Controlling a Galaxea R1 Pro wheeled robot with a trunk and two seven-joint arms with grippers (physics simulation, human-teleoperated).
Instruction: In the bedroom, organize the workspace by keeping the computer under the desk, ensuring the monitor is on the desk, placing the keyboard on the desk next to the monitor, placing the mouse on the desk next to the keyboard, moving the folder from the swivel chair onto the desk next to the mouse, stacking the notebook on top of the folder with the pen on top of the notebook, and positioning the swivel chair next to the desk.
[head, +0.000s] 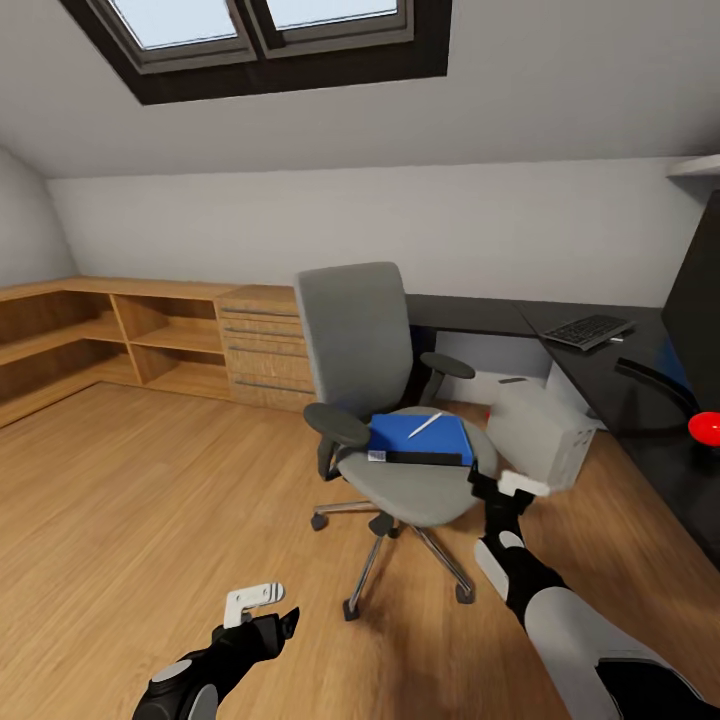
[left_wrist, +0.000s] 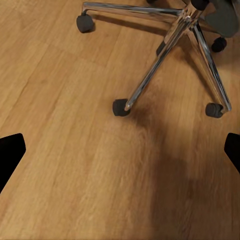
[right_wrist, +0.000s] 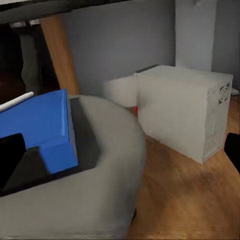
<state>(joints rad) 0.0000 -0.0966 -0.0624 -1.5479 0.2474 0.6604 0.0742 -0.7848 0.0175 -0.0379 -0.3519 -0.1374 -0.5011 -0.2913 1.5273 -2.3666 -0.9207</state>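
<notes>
Wood planks run under a sloped attic wall, and on the grey seat of the swivel chair (head: 400, 440) lies the blue folder (head: 420, 437) with the pen (head: 424, 425) on it. Beside the chair stands the computer (head: 543, 436), beneath the black counter (head: 640, 400) bearing the keyboard (head: 588, 331). My right pincer (head: 497, 490) hovers spread and empty at the seat's edge, while my left pincer (head: 262, 610) hangs wide over bare floor.

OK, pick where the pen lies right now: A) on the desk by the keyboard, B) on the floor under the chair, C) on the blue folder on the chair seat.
C: the pen lies on the folder, which sits on the chair seat.
</notes>
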